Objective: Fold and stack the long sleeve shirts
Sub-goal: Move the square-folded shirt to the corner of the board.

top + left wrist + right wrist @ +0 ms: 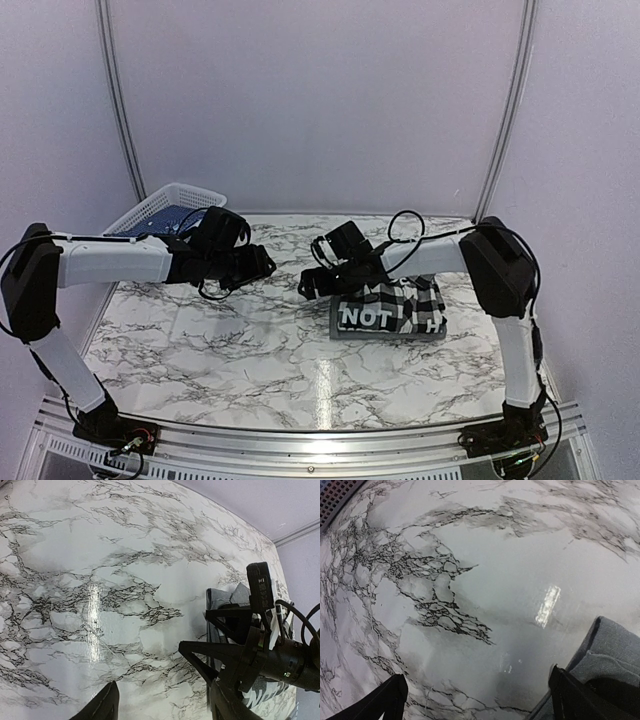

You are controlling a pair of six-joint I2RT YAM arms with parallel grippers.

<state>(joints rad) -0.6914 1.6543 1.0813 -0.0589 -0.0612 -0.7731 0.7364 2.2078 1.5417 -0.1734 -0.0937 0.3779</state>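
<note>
Jaws both open; checked shirt (pixel 410 300) folded, white-lettered black band showing.

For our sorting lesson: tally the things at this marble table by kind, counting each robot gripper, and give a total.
Grippers: 2 (left gripper, right gripper)
Folded checked shirt: 1 visible
Basket: 1
Total: 4

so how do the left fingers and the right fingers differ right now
The left fingers hang over the bare marble table, clear of the folded shirt. The right fingers are at that shirt's left edge, with its grey cloth showing beside one of them. The left fingers are also nearer the basket, and the right fingers are farther from it. Both pairs are open and hold nothing.
</note>
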